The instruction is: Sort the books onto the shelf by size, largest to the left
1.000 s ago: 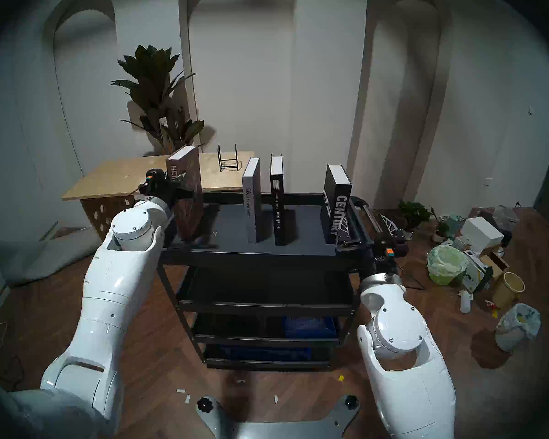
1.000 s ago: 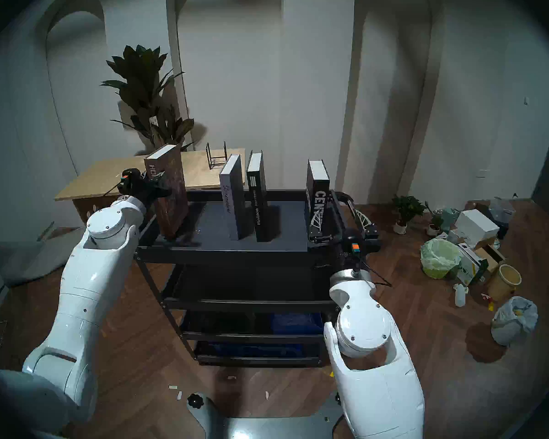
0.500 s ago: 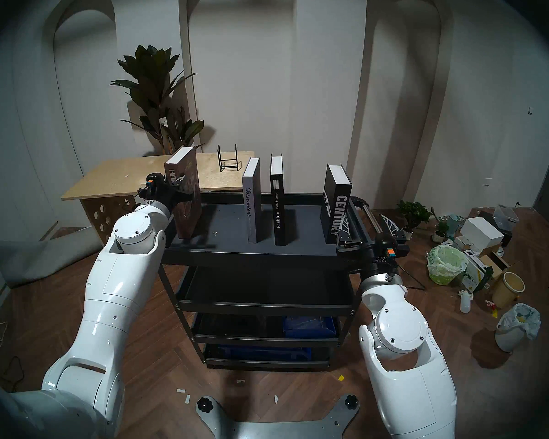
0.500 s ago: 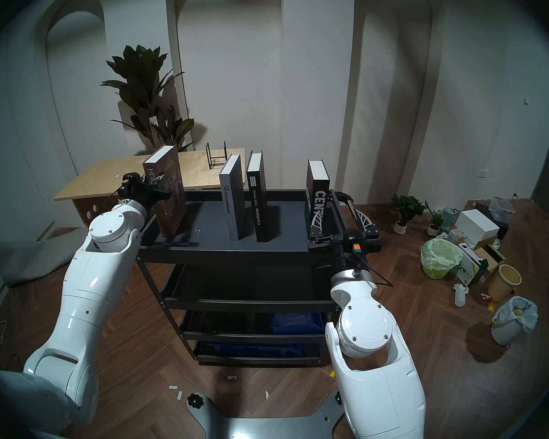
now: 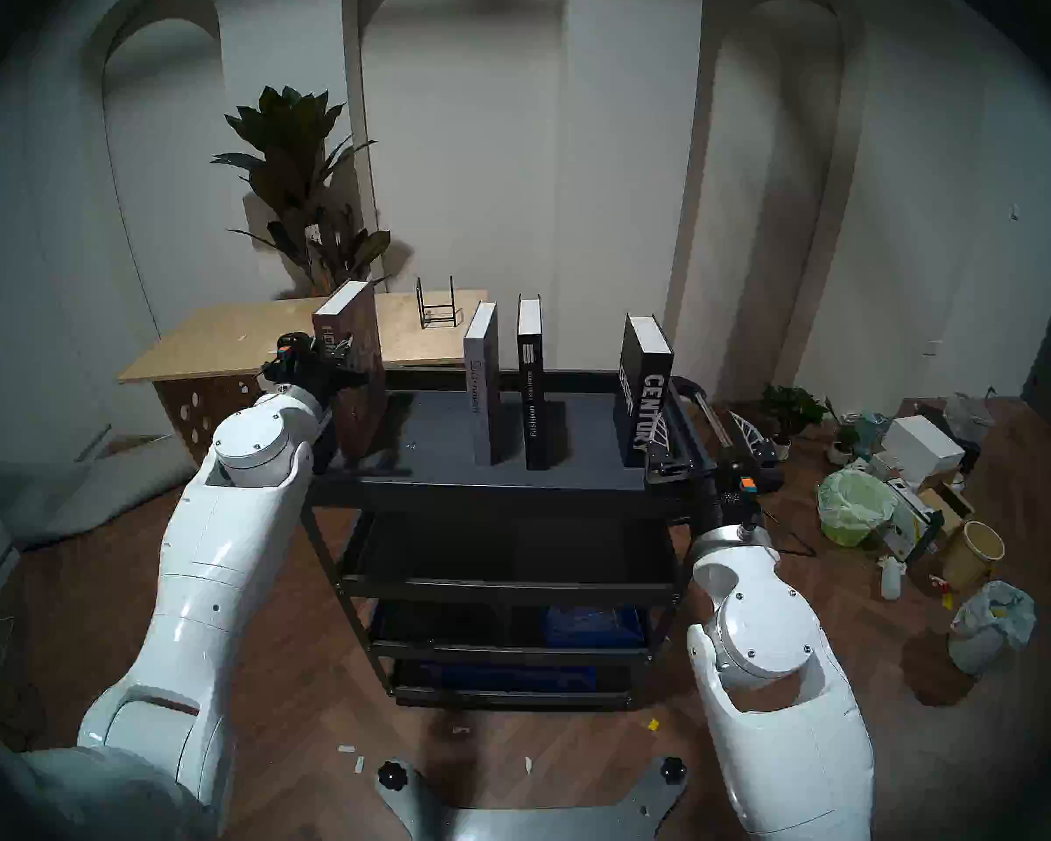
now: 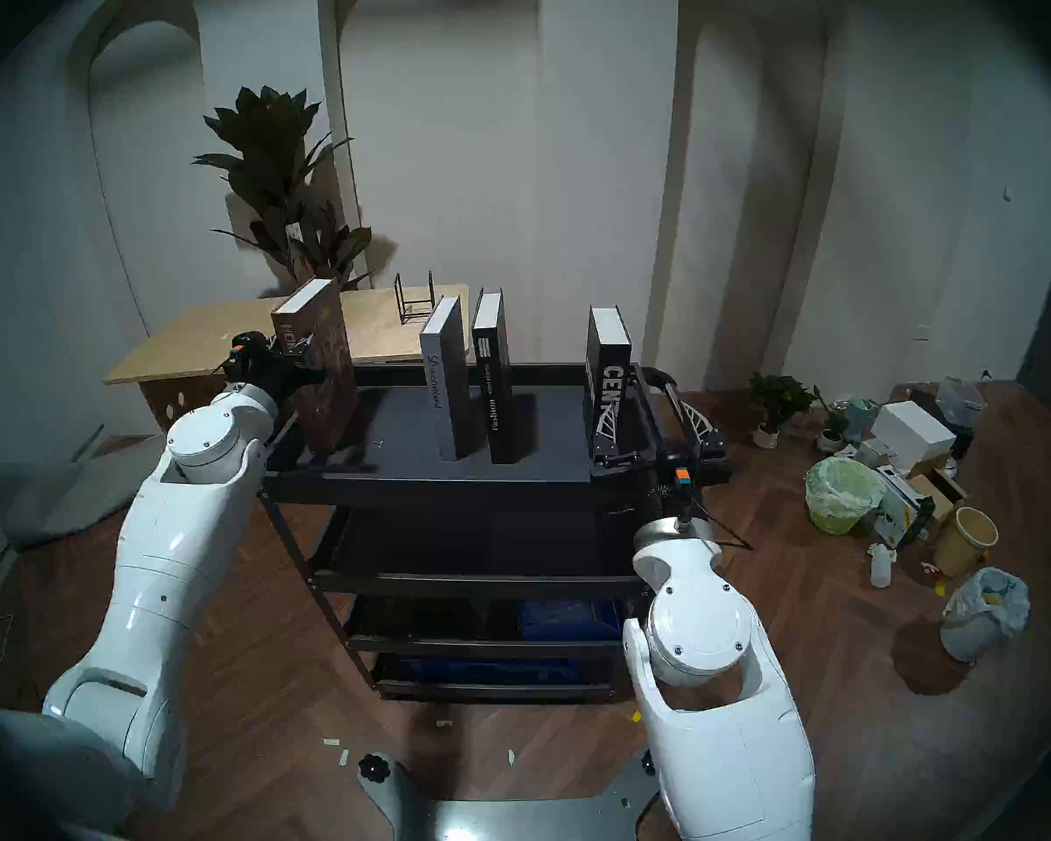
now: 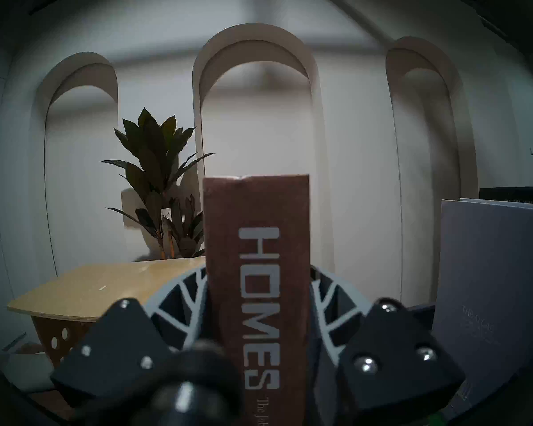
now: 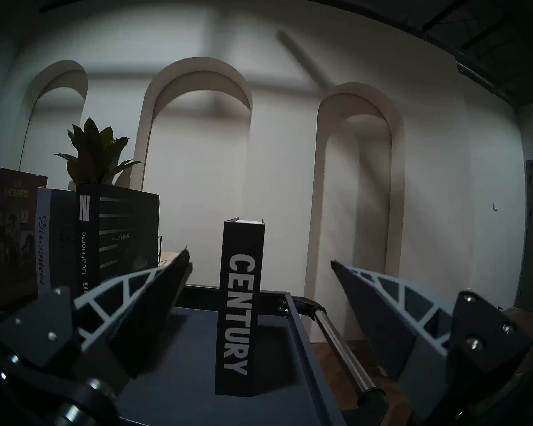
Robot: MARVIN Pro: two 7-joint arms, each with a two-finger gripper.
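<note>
The shelf [image 5: 438, 445] is the cart's dark grey top tray. At its left end stands the tall brown HOMES book [image 5: 362, 336], leaning slightly; my left gripper [image 5: 350, 360] is shut on its spine, one finger on each side in the left wrist view [image 7: 257, 281]. The grey Discontent book [image 5: 480, 391] and the slim black Fashion book [image 5: 530, 391] stand upright mid-shelf. The thick black CENTURY book [image 5: 644, 397] stands at the right end. My right gripper [image 8: 259, 259] is open just in front of it, touching nothing.
The cart's side handle [image 5: 702, 406] runs beside my right gripper. A plywood table [image 5: 220, 342] with a small black wire rack [image 5: 437, 309] stands behind the cart, with a potted plant [image 5: 304, 184] beyond. Bins and boxes [image 5: 911, 475] litter the floor at right.
My left gripper has carried the HOMES book a little to the left at the shelf's left end. The right arm and the other books have stayed put.
</note>
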